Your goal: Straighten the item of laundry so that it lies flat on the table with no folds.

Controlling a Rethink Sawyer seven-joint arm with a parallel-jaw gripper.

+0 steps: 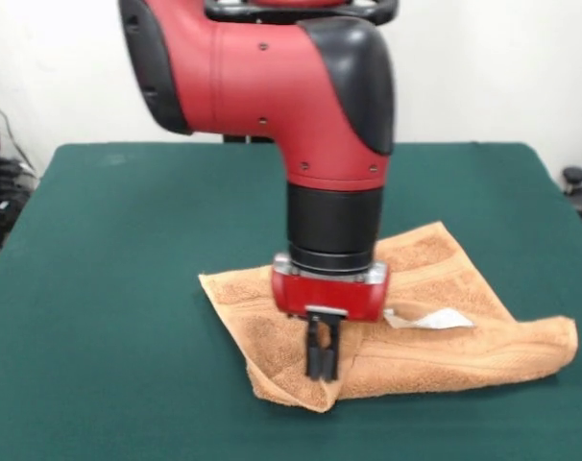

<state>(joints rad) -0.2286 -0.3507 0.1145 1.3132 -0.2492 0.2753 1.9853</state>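
The orange-tan terry towel (435, 336) lies folded over on the dark green table (109, 288), right of centre near the front edge. Its white label (430, 319) lies on top near the middle. A thick folded edge runs along the front from the near corner to the right end. My gripper (323, 367) hangs slightly tilted over the towel's front left part, close to the near corner. Its two black fingers (315, 351) stand together and their tips touch the cloth. I cannot tell whether cloth is pinched between them.
The red and black arm (301, 106) comes down over the table's middle and hides part of the towel behind it. Cables and dark gear (3, 182) sit off the table's left edge, and a dark object (577, 182) off the right edge.
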